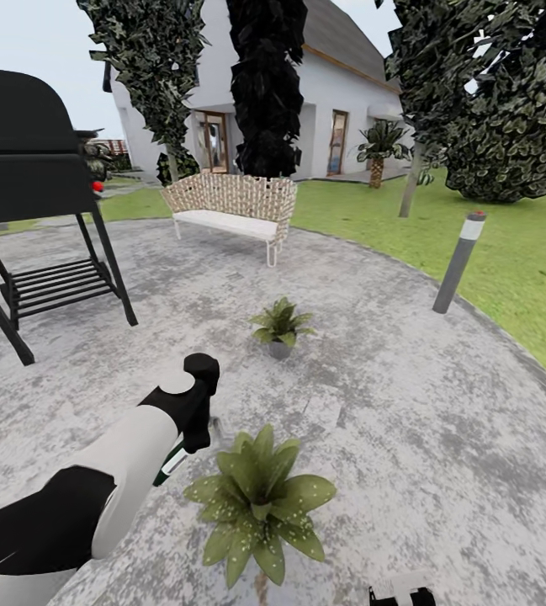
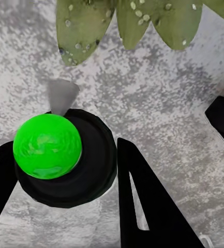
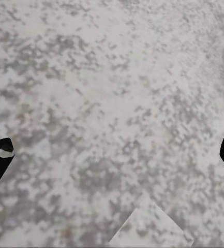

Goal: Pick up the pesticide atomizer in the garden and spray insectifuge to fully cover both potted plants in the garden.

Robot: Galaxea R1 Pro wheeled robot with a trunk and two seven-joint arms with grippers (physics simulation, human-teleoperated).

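Left end effector (image 2: 65,170) closed around atomizer (image 2: 65,160) above the patio (image 1: 373,404), beside the near plant (image 1: 260,501), second plant (image 1: 281,324) farther off, right end effector (image 3: 112,155) spread wide over paving.

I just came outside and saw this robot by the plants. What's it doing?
The robot is on a grey patio in a garden. Its left end effector reaches down beside the near plant and holds a dark green atomizer between its fingers, by the speckled leaves. A second plant sits further off, towards a white bench. The right end effector hangs open above bare paving.
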